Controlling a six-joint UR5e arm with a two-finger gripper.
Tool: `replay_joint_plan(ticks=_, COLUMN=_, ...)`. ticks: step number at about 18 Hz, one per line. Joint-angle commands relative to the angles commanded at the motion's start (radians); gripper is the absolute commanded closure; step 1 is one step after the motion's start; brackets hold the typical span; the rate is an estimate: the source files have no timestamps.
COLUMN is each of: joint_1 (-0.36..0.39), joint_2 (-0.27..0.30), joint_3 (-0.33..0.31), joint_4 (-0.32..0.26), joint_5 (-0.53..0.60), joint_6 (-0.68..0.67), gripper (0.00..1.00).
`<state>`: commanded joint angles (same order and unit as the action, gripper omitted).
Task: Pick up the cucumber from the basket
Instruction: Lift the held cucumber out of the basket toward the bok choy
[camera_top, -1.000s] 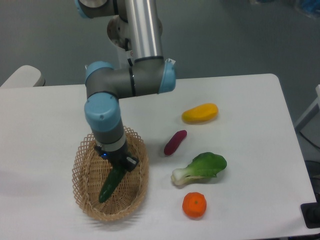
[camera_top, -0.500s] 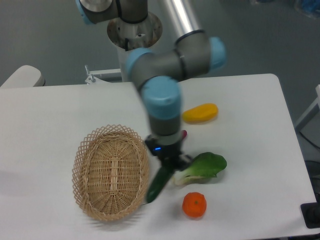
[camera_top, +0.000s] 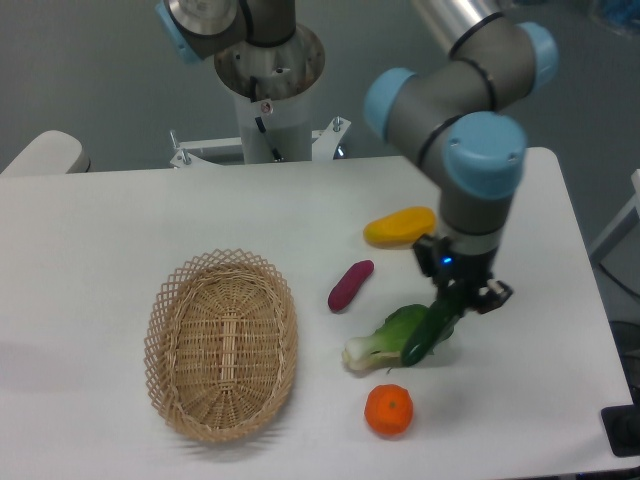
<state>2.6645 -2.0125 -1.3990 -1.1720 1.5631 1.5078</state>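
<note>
My gripper (camera_top: 462, 296) is shut on the top end of the dark green cucumber (camera_top: 428, 333), which hangs slanting down to the left over the bok choy (camera_top: 390, 338), right of the table's middle. The oval tan wicker basket (camera_top: 222, 344) lies at the front left with nothing in it. The gripper is well to the right of the basket.
A yellow mango (camera_top: 400, 226) lies behind the gripper. A purple sweet potato (camera_top: 350, 285) lies between basket and gripper. An orange (camera_top: 388, 410) sits at the front, below the bok choy. The arm's base (camera_top: 270, 90) stands at the back edge.
The gripper carried the cucumber out of the basket and to the right, from beside the basket's right rim to over the bok choy. The basket now holds nothing.
</note>
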Motion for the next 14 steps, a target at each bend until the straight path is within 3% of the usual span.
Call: replay_joint_plan(ticks=14, joint_1=0.022, joint_2=-0.002, joint_3=-0.002, joint_4=0.0, joint_5=-0.002, joint_6=0.037, gripper=0.71)
